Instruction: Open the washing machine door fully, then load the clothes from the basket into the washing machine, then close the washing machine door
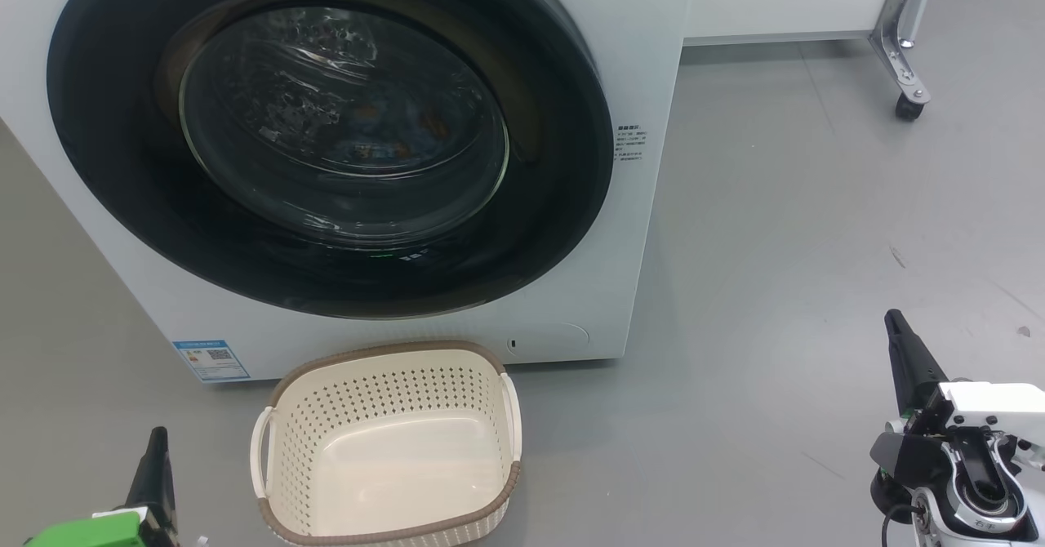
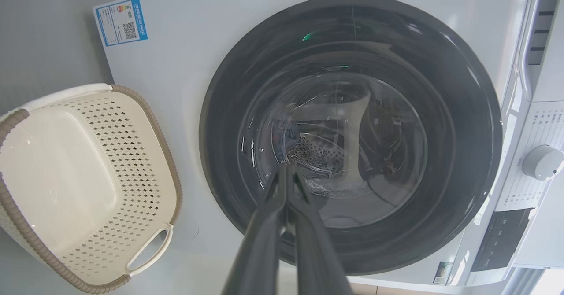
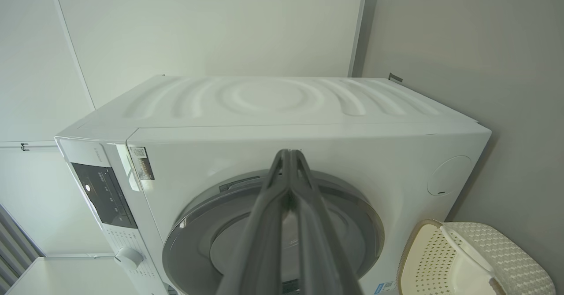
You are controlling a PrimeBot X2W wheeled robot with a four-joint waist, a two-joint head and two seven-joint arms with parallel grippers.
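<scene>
From the head view, the door (image 1: 122,163) sits shut against the machine (image 1: 645,57), up at 11 o'clock. The basket (image 1: 384,384) stands on the floor at 6 o'clock, just in front of the machine, its bare bottom showing. Behind the glass I see orange flecks (image 1: 390,152); I cannot tell whether they are the clothes. My left gripper (image 2: 286,169) is at 7 o'clock, fingers pressed together on nothing. My right gripper (image 3: 288,153) is at 4 o'clock, well apart from the machine, also closed and holding nothing.
</scene>
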